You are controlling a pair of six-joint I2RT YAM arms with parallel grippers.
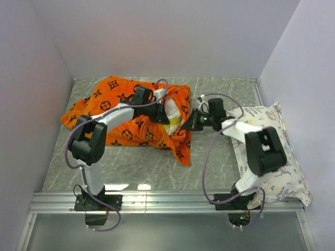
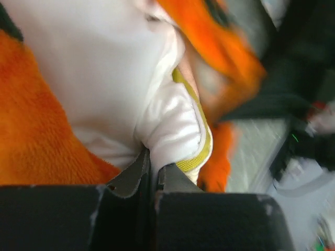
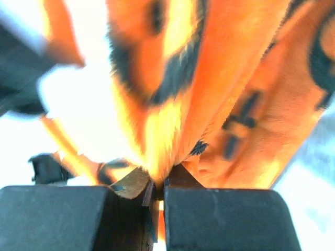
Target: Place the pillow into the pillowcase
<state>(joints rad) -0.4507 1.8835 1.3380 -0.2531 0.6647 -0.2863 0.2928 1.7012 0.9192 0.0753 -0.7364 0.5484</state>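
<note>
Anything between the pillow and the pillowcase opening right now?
Nothing visible blocks it. The pillow sits partly in the pillowcase mouth, orange fabric on both sides. The left gripper pinches its yellow-banded edge; the right gripper pinches the case's fabric.

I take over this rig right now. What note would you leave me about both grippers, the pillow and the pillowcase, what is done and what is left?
Left gripper: shut on a fold of the pillow.
Right gripper: shut on a fold of the pillowcase.
Where: the pillowcase lies crumpled on the left half of the table. The pillow seems mostly inside it, with a white corner showing at the opening that faces the right arm.
Done: most of the pillow is covered.
Left: probably push that corner in and pull the case over it.
</note>
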